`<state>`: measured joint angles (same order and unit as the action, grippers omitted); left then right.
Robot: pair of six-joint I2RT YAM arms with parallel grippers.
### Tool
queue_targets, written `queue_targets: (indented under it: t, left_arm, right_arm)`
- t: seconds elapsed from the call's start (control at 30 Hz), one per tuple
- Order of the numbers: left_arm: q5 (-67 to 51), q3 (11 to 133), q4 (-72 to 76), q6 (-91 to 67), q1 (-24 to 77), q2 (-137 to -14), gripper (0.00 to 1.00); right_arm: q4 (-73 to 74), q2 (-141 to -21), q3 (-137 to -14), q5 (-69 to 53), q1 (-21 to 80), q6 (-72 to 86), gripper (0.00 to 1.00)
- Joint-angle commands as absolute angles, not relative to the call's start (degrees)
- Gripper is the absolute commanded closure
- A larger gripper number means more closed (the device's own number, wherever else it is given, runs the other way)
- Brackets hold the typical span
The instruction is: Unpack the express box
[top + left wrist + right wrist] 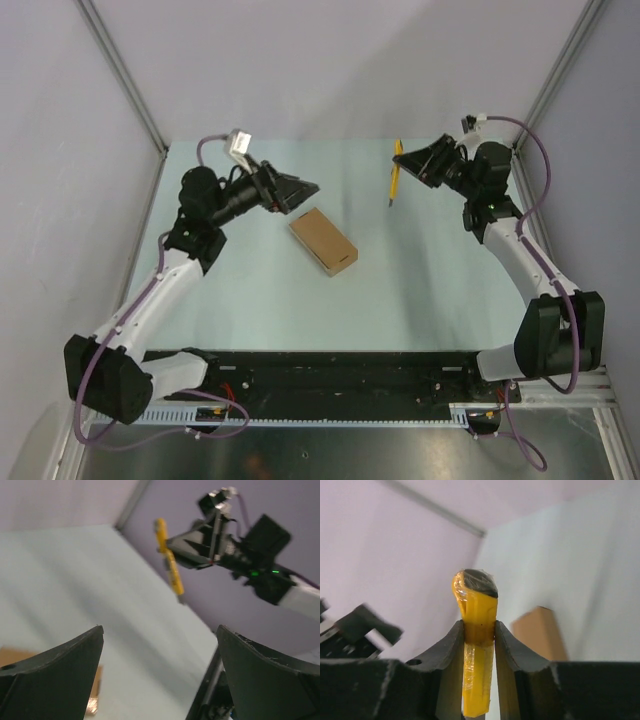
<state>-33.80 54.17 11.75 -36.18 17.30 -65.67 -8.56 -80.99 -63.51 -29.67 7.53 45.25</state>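
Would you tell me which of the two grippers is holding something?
The right gripper: it is shut on the yellow knife, while the left gripper is open and empty.

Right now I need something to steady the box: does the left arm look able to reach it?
Probably yes: the left gripper, jaws open and empty, hovers close to the express box, nothing between them.

box (323,241) on table (250,300) | left tool (305,190) behind-left | knife (393,185) in right tool (403,160), behind-right, seemingly raised

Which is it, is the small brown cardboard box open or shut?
Shut. The small brown cardboard box lies flat with its top face unbroken, and no flap is raised in the overhead view.
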Motion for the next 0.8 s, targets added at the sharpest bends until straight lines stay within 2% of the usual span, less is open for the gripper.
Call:
queue_targets:
  t: [0.0, 0.13, 0.23, 0.53, 0.67, 0.77]
  left_arm:
    - [-40.15, 63.69, 16.61, -37.88, 24.07, -70.13, 0.0]
    - [-42.54, 69.41, 17.84, -38.76, 28.91, -74.08, 0.0]
    - [-42.8, 72.5, 18.45, -40.6, 31.89, -76.2, 0.0]
    - [-47.19, 79.63, 24.6, -45.43, 36.65, -80.59, 0.0]
    - [-50.62, 79.28, 39.25, -53.86, 37.18, -82.0, 0.0]
    - [-50.54, 80.51, 41.3, -56.07, 38.23, -83.05, 0.0]
  right_arm:
    - [-33.89, -77.87, -64.16, -46.92, 8.26, 60.27, 0.91]
    - [-54.33, -78.04, -64.95, -53.15, 9.4, 74.68, 0.94]
    - [-64.3, -78.22, -68.02, -56.77, 9.93, 83.57, 0.96]
    - [-63.19, -74.45, -75.06, -59.5, 11.78, 83.14, 0.99]
    - [-62.32, -73.57, -75.94, -58.8, 12.74, 82.18, 1.0]
    - [-61.88, -73.13, -76.11, -57.83, 13.8, 81.57, 1.0]
